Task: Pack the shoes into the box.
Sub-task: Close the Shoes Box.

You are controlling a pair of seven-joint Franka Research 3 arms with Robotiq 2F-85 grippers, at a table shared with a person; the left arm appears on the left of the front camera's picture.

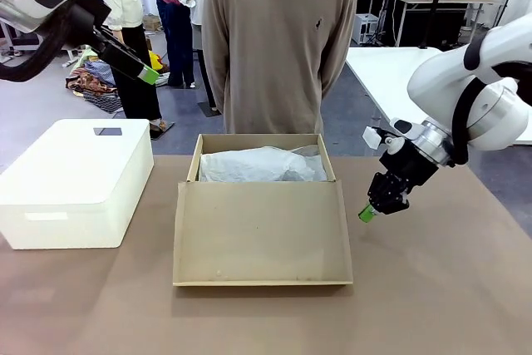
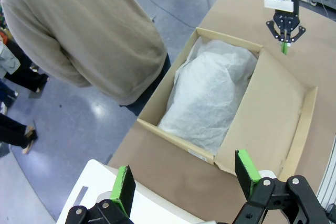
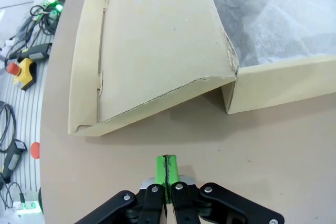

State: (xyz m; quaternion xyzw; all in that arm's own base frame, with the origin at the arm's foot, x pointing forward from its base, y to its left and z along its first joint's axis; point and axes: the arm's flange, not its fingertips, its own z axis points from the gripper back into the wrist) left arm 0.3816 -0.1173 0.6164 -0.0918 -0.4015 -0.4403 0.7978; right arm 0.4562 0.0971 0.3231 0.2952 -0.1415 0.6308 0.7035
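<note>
My right gripper (image 1: 367,214) is closed on nothing, low over the table (image 1: 440,288) just beside the box (image 1: 194,162). My left gripper (image 1: 148,74) hangs high, its jaws wide and empty. The box is thin tan cardboard, its flat lid (image 1: 262,230) folded out toward me, with crumpled white tissue (image 1: 262,164) inside; whether the shoes lie under it I cannot tell. If I push the lid at one corner, I think the light box may slide, or the hinge may tear

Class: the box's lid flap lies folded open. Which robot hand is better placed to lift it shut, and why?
Probably the right. The right hand, shut, hangs low beside the lid flap's right edge; the left hand, open, sits high up, well off to the left.
</note>
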